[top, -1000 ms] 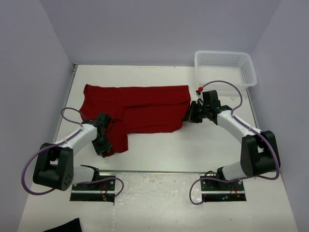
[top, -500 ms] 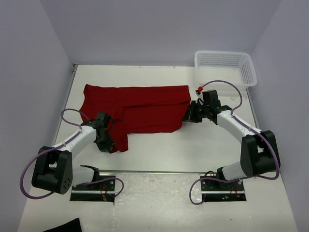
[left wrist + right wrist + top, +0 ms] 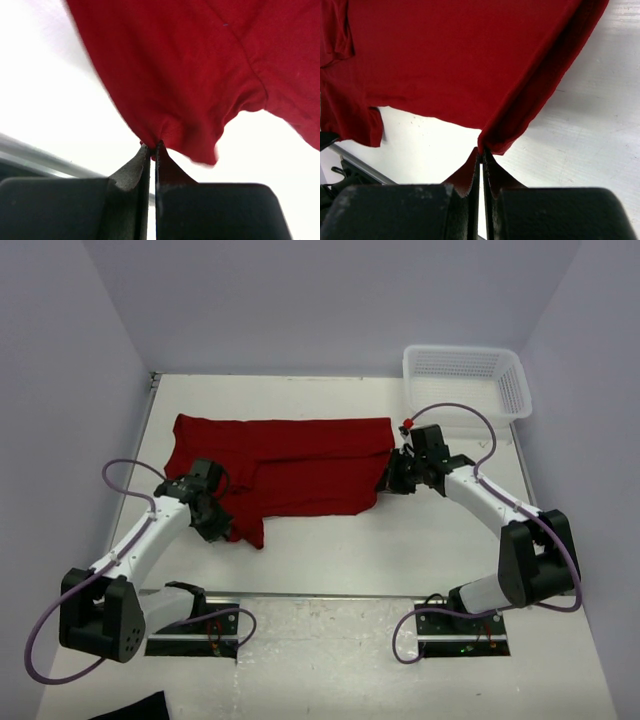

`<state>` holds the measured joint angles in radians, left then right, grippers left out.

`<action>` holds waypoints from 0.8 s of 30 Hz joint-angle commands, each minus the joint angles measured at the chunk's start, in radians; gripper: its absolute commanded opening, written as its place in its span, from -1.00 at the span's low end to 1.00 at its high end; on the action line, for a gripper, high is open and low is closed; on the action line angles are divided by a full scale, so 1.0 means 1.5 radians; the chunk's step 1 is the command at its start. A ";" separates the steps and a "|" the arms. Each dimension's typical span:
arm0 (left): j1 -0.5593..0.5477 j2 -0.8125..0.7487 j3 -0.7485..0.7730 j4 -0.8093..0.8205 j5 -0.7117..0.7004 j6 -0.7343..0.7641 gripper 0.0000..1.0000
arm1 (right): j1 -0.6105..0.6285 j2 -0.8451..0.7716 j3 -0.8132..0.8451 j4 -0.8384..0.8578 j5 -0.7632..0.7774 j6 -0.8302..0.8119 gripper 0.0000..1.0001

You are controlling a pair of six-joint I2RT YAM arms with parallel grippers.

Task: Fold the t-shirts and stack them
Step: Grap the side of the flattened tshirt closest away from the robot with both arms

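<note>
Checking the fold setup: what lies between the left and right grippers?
The left gripper and right gripper each pinch the dark red t-shirt. Only its cloth spans between them, as the top external view shows.

The left arm (image 3: 150, 532) and right arm (image 3: 488, 500) have white shells, black joints and looping purple cables (image 3: 455, 406); the left gripper (image 3: 153, 146) and right gripper (image 3: 481, 150) are black.

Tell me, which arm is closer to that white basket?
Right. The right end effector pinches the t-shirt's right edge, just short of the basket; the left end effector pinches its near left corner, across the table.
</note>
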<state>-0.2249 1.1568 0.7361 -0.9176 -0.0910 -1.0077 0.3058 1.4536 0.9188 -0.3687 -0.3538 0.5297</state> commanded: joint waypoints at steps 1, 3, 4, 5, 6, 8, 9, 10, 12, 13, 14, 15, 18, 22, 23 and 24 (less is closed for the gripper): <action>-0.001 -0.002 0.054 -0.148 -0.046 -0.068 -1.00 | 0.012 -0.001 0.036 -0.030 0.033 -0.011 -1.00; -0.001 0.000 0.083 -0.191 -0.073 -0.084 -1.00 | 0.015 0.000 0.042 -0.042 0.042 -0.011 -1.00; -0.001 -0.004 0.089 -0.208 -0.081 -0.091 -1.00 | 0.017 0.000 0.046 -0.048 0.048 -0.012 -1.00; -0.001 -0.008 0.100 -0.210 -0.087 -0.098 -1.00 | 0.017 0.001 0.049 -0.053 0.053 -0.012 -1.00; -0.001 -0.012 0.104 -0.208 -0.092 -0.098 -1.00 | 0.019 0.000 0.051 -0.057 0.057 -0.013 -1.00; 0.003 -0.022 0.117 -0.210 -0.101 -0.100 -1.00 | 0.021 -0.002 0.056 -0.067 0.078 -0.014 -1.00; 0.005 -0.024 0.122 -0.210 -0.103 -0.099 -1.00 | 0.021 -0.005 0.057 -0.071 0.089 -0.014 -1.00; 0.009 -0.024 0.127 -0.209 -0.108 -0.097 -1.00 | 0.021 -0.014 0.058 -0.077 0.110 -0.014 -1.00; 0.013 -0.024 0.139 -0.210 -0.119 -0.098 -1.00 | 0.021 -0.025 0.067 -0.088 0.133 -0.015 -1.00; 0.018 -0.024 0.144 -0.215 -0.126 -0.098 -1.00 | 0.021 -0.036 0.072 -0.105 0.161 -0.015 -1.00; 0.022 -0.025 0.155 -0.216 -0.139 -0.103 -1.00 | 0.021 -0.040 0.076 -0.112 0.173 -0.015 -1.00; 0.025 -0.029 0.158 -0.211 -0.142 -0.099 -1.00 | 0.021 -0.045 0.080 -0.120 0.181 -0.015 -1.00; 0.047 -0.038 0.174 -0.198 -0.157 -0.095 -1.00 | 0.021 -0.054 0.101 -0.144 0.214 -0.013 -1.00; 0.072 -0.041 0.194 -0.170 -0.177 -0.077 -1.00 | 0.020 -0.054 0.116 -0.169 0.258 -0.011 -1.00; 0.075 -0.039 0.206 -0.168 -0.195 -0.075 -1.00 | 0.020 -0.052 0.120 -0.173 0.270 -0.011 -1.00; 0.078 -0.033 0.211 -0.162 -0.200 -0.073 -1.00 | 0.020 -0.044 0.129 -0.177 0.280 -0.013 -1.00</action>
<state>-0.1291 1.1130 0.9955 -1.1923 -0.3088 -1.1156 0.3336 1.4029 1.0607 -0.5877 -0.0292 0.5186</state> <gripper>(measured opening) 0.011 0.007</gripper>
